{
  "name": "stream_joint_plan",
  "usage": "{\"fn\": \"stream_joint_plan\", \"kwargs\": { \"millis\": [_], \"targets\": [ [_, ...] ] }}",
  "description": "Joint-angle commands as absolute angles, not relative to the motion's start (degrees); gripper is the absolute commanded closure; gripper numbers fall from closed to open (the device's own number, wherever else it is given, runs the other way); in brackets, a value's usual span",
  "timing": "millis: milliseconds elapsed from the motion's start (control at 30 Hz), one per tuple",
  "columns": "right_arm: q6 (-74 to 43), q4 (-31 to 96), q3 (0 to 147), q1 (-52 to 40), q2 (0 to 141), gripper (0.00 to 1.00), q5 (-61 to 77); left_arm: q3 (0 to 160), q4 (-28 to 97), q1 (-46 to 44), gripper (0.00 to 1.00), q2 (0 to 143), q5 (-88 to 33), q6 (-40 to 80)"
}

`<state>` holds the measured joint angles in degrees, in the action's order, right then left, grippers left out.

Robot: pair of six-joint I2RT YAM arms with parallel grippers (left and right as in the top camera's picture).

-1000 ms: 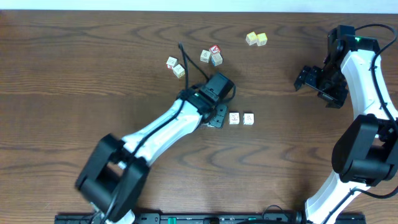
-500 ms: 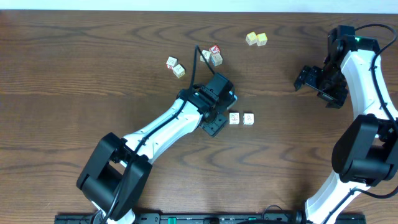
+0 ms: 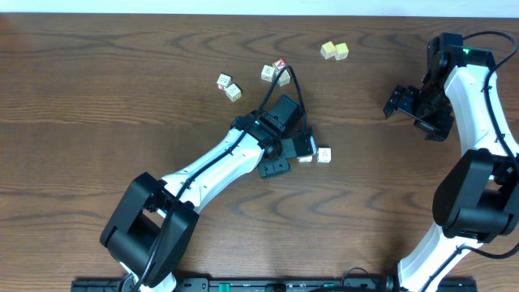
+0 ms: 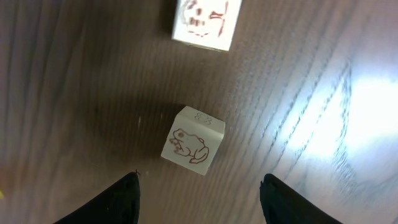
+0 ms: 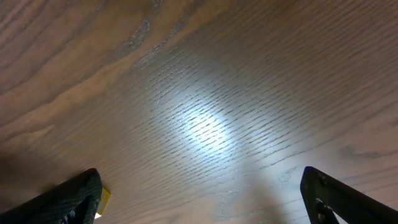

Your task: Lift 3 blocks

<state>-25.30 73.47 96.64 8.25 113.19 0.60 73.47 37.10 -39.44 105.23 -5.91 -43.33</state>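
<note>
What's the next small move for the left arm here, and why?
Probably ease the left gripper down around the frog-printed block: its jaws stand open, the block sits on the table roughly centred ahead of the fingertips, untouched, so nothing is gripped yet.

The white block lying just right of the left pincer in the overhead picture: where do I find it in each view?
Left wrist: the white block is at the top edge, cut off, beyond the frog block, ahead of the open left pincer.
Overhead: near the middle, right of that pincer.
Right wrist: not in it.
Shared landmark: the left pincer.
</note>
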Motion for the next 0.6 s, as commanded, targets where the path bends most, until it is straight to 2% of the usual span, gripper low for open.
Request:
{"fn": "stream_joint_plan", "kwargs": {
  "millis": [0,567],
  "targets": [
    [-26.11,73.47,97.49,8.36,111.33,0.01,0.27,72.42,37.28,-39.18,0.38,106.1,-7.62,-52.25],
    [-26.11,73.47,97.49,8.36,111.33,0.01,0.27,72.36,31.09,-38.89,0.41,113.84,-9.65,-54.39]
  ]
}}
